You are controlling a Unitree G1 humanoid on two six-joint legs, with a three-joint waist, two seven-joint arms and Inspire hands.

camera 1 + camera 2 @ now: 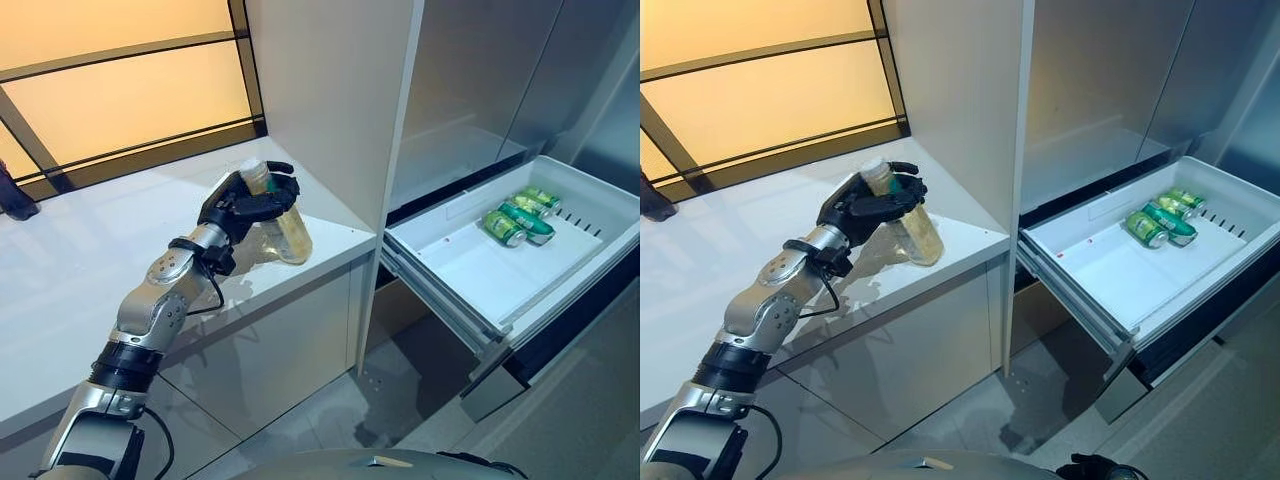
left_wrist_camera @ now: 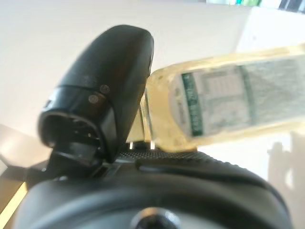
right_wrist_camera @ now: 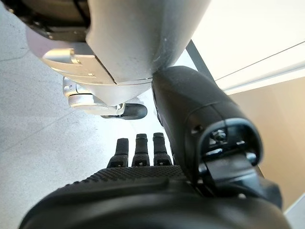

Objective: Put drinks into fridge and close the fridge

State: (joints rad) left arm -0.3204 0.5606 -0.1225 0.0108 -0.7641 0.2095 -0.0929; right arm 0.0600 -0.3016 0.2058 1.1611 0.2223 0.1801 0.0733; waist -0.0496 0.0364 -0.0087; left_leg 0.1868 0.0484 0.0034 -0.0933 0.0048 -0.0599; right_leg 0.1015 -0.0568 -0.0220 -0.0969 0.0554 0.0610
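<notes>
Left hand is closing round a bottle on the counter, left of middle. Bottle leans, top up and left. Open drawer with cans lies far right. Right hand hangs low, fingers straight.

Yellow bottle; green cans; white drawer.

Left arm extended forward, left hand fingers closing in a grasp, right hand fingers straight
</notes>
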